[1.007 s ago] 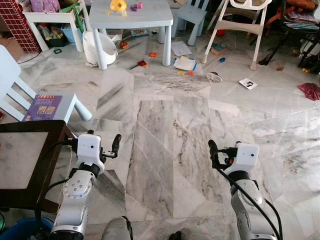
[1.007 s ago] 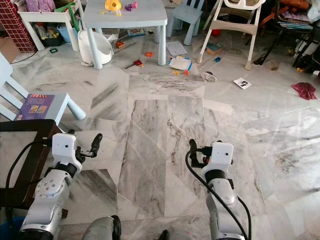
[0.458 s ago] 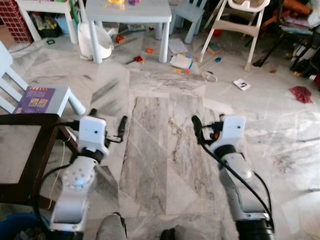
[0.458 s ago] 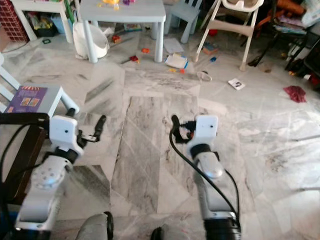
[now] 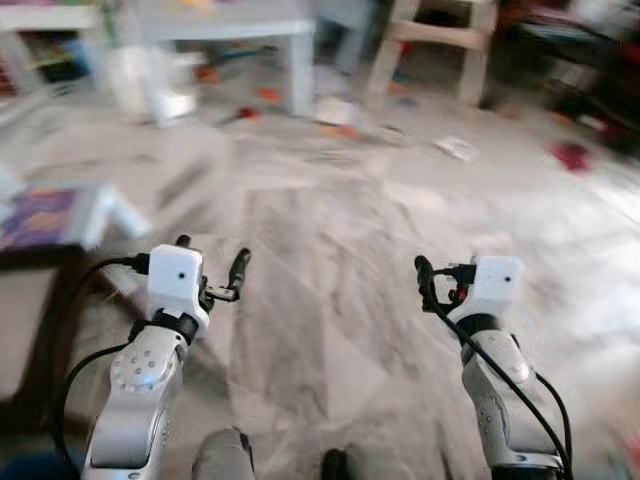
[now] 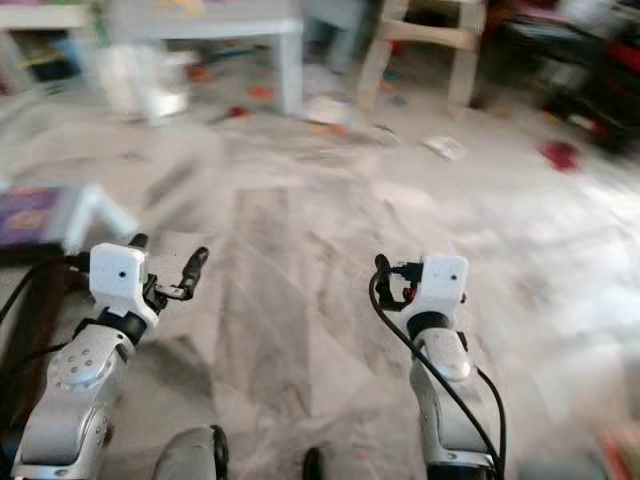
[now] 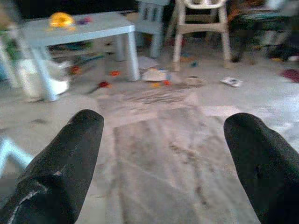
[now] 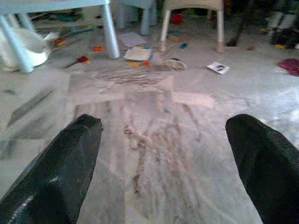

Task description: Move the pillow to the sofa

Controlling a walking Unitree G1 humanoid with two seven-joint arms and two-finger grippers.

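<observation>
Both silver arms are held forward over a grey marble floor (image 5: pixel 330 250), and the eye views are blurred. My left gripper (image 5: pixel 212 256) is open, its two black fingers (image 7: pixel 60 172) wide apart with only floor between them. My right gripper (image 5: pixel 438 272) is open too, its fingers (image 8: pixel 58 168) spread with nothing held. Both hang at about the same height, roughly a shoulder's width apart.
A grey child's table (image 7: pixel 84 25) and a white high chair (image 7: pixel 201 18) stand ahead, with a white tub (image 7: pixel 39 79), toys and papers (image 8: pixel 138 53) scattered below. A dark table (image 5: pixel 35 330) and a pale chair with a purple book (image 5: pixel 45 215) are at my left.
The whole picture has shifted and blurred, so the camera is moving. The right arm has swung back outward from the middle. Both grippers remain open and empty.
</observation>
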